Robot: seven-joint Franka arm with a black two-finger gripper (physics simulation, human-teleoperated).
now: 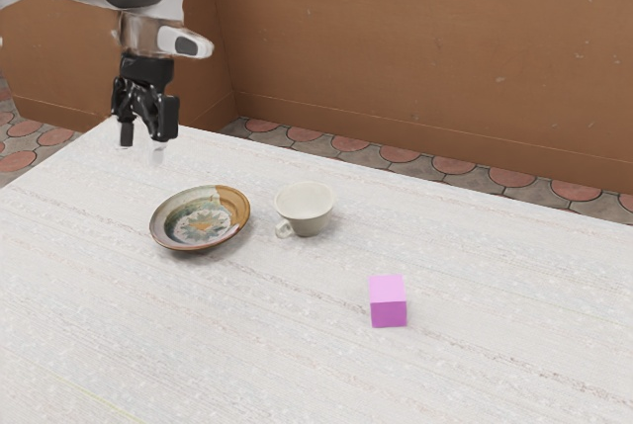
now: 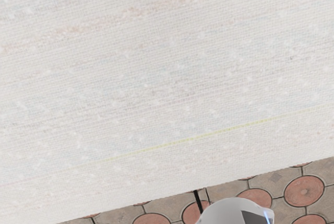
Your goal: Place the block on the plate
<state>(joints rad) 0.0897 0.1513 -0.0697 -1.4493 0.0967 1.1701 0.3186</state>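
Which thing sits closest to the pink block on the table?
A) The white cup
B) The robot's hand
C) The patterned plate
A: the cup stands between the block and the plate, while the hand hangs beyond the plate.

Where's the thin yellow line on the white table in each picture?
Exterior view: the yellow line is very faint, near the bottom left corner, on the bare tabletop.
Wrist view: a yellow line slants along the tabletop, a little in from the edge where the floor starts.
Landmark in both: the floor with round reddish tiles, just past a tabletop edge.
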